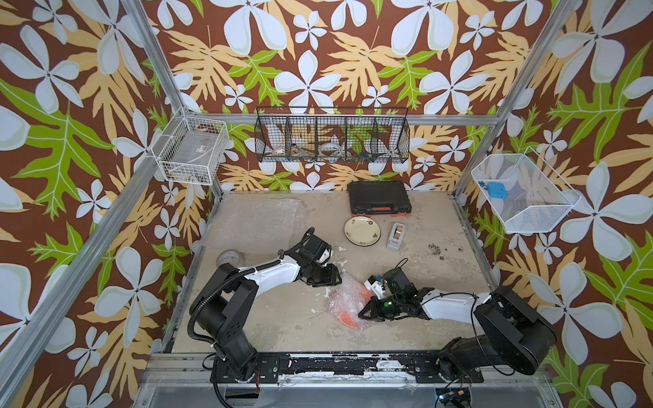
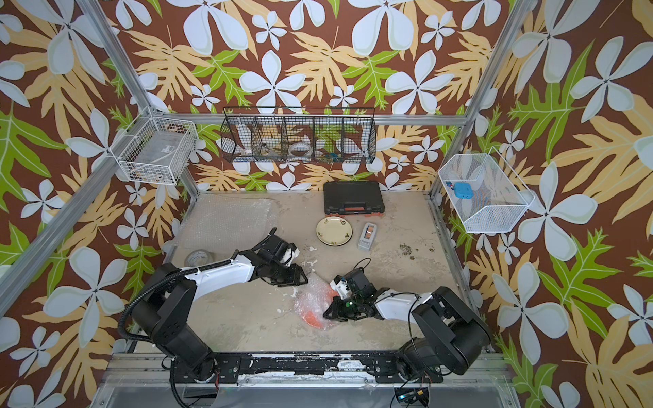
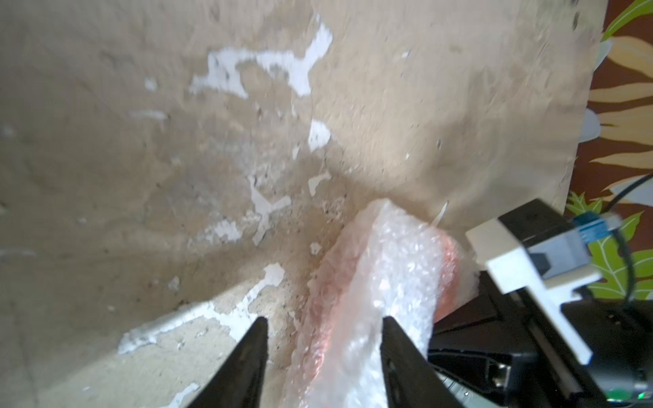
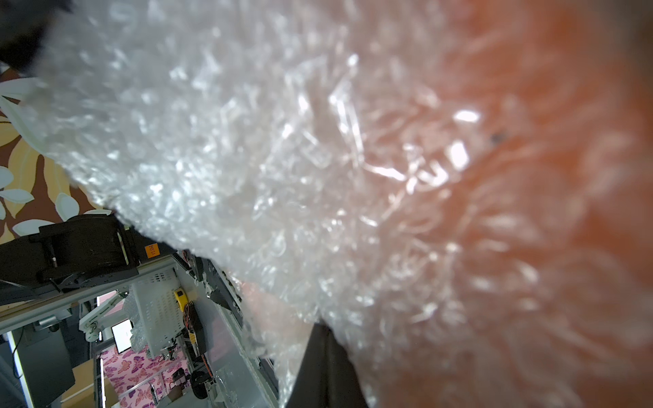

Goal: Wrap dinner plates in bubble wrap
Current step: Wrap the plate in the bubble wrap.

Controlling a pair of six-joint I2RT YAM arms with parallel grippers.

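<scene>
Near the bench front: crumpled, shiny bubble wrap bundled round a glossy orange plate. Pinched at its near edge by the fully closed right hand; straddled by the left hand, fingers apart, clamping nothing.

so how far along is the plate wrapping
Nothing finished yet. The orange plate sits bundled in bubble wrap, part of its rim bare. In hand: the right hand is shut on that wrap, the left hand open at its far fold. Left: close this bundle, then the cream plate, bare beside the tape dispenser; a spare sheet lies at the back.
</scene>
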